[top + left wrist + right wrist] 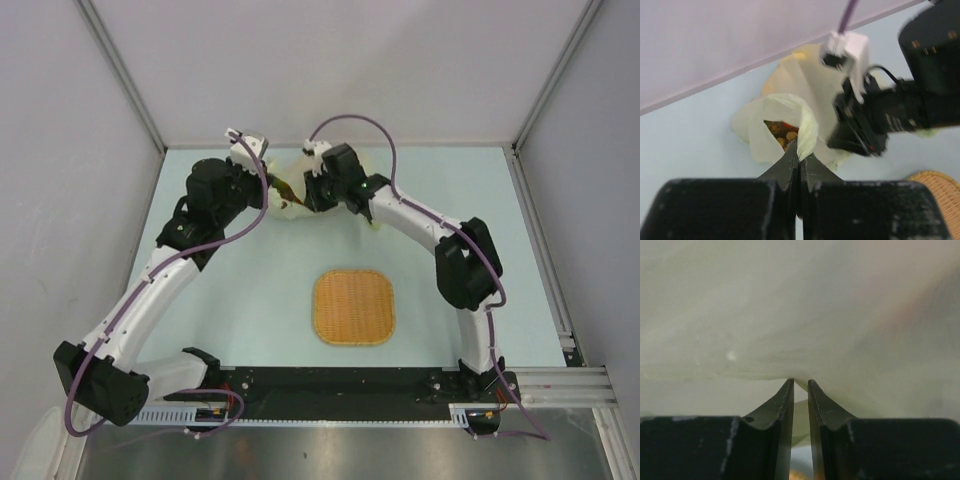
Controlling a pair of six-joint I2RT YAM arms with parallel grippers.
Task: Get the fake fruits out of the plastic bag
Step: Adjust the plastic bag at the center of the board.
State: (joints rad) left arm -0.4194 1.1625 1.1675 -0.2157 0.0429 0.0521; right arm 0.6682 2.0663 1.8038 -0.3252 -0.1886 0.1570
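fake fruits sit inside the plastic bag; through its mouth only a few brown and orange bits with a touch of red show, so none is out yet. the bag lies crumpled at the far side of the table, between the two arms and well apart from the woven mat.

the left gripper has its fingers pressed together on the near rim of the mouth, apparently to keep the thin film lifted and the opening held up. the right gripper is right against the bag, its fingers drawn nearly together with a small gap and no film caught at the tips. it has no hold on the bag yet; only the left one does.
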